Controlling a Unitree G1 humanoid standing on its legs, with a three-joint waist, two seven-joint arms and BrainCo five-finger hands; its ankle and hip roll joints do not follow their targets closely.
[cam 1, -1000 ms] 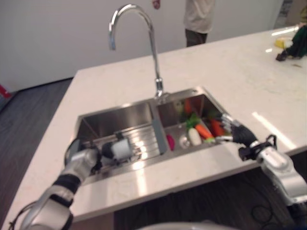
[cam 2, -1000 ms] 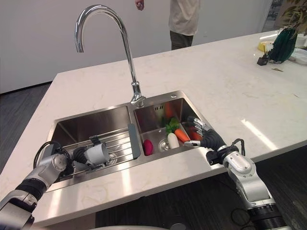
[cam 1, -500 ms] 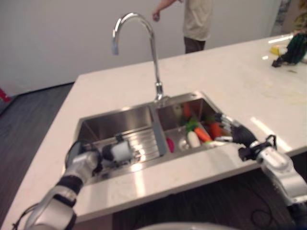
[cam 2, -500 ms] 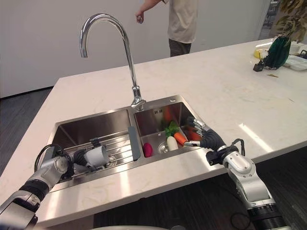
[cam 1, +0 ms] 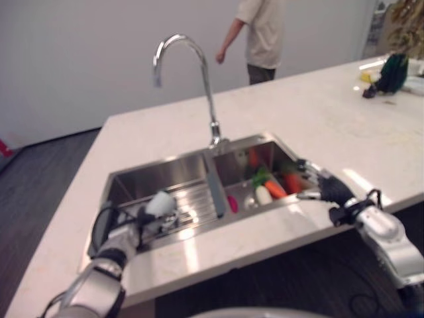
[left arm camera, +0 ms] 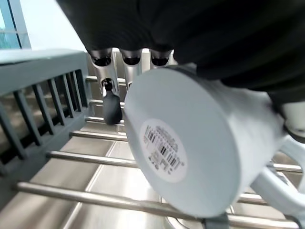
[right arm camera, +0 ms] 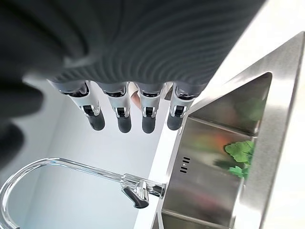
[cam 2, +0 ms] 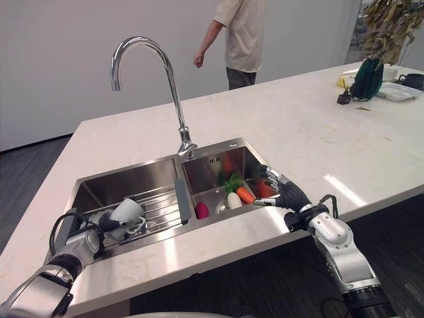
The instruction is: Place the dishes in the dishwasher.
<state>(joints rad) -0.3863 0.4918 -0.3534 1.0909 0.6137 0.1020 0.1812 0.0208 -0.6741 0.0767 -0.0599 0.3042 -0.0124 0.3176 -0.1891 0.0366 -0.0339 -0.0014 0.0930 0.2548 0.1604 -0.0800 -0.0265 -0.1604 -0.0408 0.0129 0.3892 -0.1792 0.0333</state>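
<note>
Left hand (cam 2: 99, 233) is curled around a white mug (cam 2: 126, 212), held tipped just above the wire rack (cam 2: 159, 202) in the left sink basin (cam 2: 126, 179), probably for carrying off toward the dishwasher. The mug's base is seen past the fingers (left arm camera: 131, 64) in the left wrist view. Right hand (cam 2: 286, 195) is held open over the right basin's front rim, beside the toy vegetables (cam 2: 235, 192). Farther back, a faucet (cam 2: 152, 86) on the tabletop (cam 2: 298, 126), then a person (cam 2: 242, 36).

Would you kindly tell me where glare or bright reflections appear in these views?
Right eye view: a bright streak lies on the counter right of the sink, and highlights run along the faucet. Left wrist view: the rack bars glint under the cup. Right wrist view: the faucet gleams.
</note>
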